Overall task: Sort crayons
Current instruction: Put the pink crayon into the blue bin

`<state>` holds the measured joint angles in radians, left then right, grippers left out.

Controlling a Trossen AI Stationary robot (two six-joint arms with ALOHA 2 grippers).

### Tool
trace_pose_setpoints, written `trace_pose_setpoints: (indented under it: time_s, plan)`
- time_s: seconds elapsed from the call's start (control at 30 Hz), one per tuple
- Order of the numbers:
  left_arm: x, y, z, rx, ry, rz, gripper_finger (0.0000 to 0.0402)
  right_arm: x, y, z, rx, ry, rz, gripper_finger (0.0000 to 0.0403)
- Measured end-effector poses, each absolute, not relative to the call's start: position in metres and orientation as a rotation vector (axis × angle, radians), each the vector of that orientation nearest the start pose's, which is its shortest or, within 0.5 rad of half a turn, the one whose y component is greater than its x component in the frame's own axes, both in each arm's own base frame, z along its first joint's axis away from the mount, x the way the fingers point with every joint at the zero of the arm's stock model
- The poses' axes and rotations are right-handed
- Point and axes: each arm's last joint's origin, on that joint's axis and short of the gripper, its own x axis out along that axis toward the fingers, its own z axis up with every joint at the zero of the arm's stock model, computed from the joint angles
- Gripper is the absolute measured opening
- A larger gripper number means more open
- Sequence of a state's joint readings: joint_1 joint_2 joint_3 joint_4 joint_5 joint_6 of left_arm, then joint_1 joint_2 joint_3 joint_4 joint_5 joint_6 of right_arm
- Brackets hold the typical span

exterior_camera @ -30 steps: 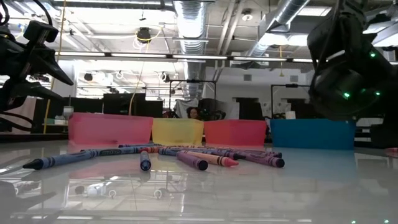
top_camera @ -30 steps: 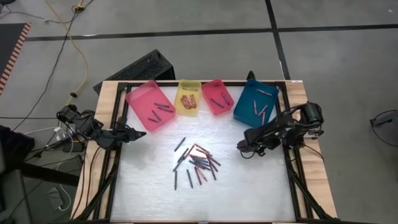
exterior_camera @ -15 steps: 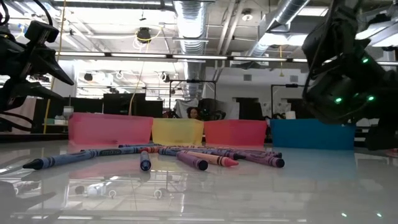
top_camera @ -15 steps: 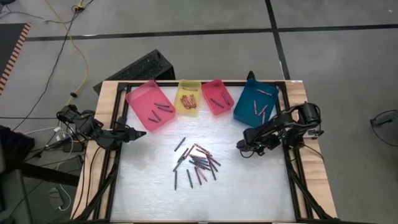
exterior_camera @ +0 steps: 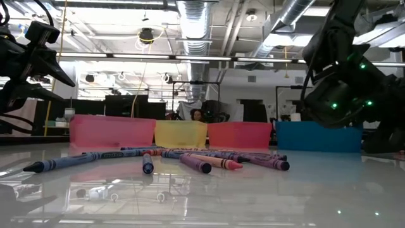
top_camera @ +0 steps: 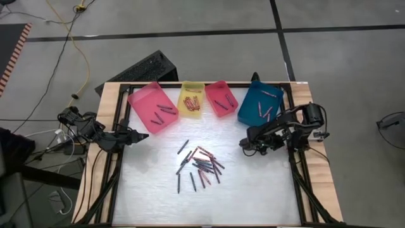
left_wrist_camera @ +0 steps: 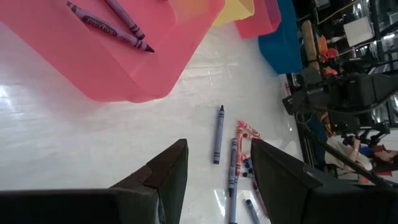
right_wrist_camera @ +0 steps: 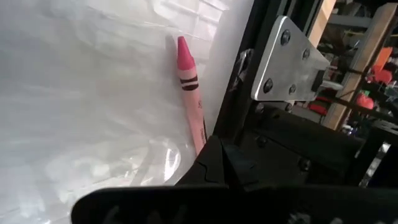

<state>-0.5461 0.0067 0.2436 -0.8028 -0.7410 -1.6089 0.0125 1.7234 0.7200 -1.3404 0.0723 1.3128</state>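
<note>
Right wrist view: holding nothing in the fully closed jaws of the right gripper [right_wrist_camera: 211, 146], one pink crayon lying loose just ahead on the white table [right_wrist_camera: 74, 93]. Hanging low near the table's right edge, just in front of the blue tray [top_camera: 260, 104]. Waiting at the opposite edge with the left gripper [left_wrist_camera: 214, 177], jaws parted and empty, just beside a corner of the pink tray [top_camera: 152, 106].

Risking a slip or a swing, probably: a later grip close to the tip, with a smooth round stick, and tilting over a tray wall could be enough to shed it short of the tray or into the wrong one. Possibly also clipping the blue tray's near wall when lifting from so low.

Counting: four trays, with a yellow tray [top_camera: 191, 99] and a red tray [top_camera: 221, 97] between the other two; two arms; roughly fifteen crayons [top_camera: 199, 166] lying loose mid-table, overlapping too much for an exact count; about four in the pink tray, a bunch in the yellow one, a few in each of the others.
</note>
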Motion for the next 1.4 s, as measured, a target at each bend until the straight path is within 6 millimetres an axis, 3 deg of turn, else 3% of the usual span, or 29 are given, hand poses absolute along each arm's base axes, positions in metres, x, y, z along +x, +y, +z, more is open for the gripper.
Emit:
trace_pose_setpoints:
  time_s: [0.27, 0.53, 0.7, 0.83, 1.0, 1.17, 1.4]
  plan:
    - [0.057, -0.012, 0.173, -1.229, 0.190, 0.486, 0.0165, 0.177, 0.005, 0.120, 0.539, 1.931, -1.399, 0.0000]
    - [0.057, -0.012, 0.173, -1.228, 0.191, 0.486, 0.0165, 0.195, 0.023, 0.124, 0.558, 1.833, -1.287, 0.0000]
    - [0.057, -0.012, 0.173, -1.228, 0.191, 0.486, 0.0165, 0.207, 0.040, 0.143, 0.555, 1.707, -1.384, 0.0000]
    - [0.057, -0.012, 0.173, -1.227, 0.190, 0.486, 0.0165, 0.215, 0.059, 0.166, 0.633, 1.387, -1.475, 0.0000]
    - [0.057, -0.012, 0.173, -1.214, 0.190, 0.486, 0.0165, 0.192, 0.076, 0.180, 0.828, 0.988, -1.720, 0.0000]
    - [0.057, -0.012, 0.173, -1.196, 0.182, 0.492, 0.0165, 0.183, 0.072, 0.172, 0.869, 1.023, -1.807, 0.0000]
    - [0.057, -0.010, 0.174, -1.197, 0.134, 0.524, 0.0165, 0.192, 0.050, 0.157, 0.806, 0.995, -1.994, 0.0000]
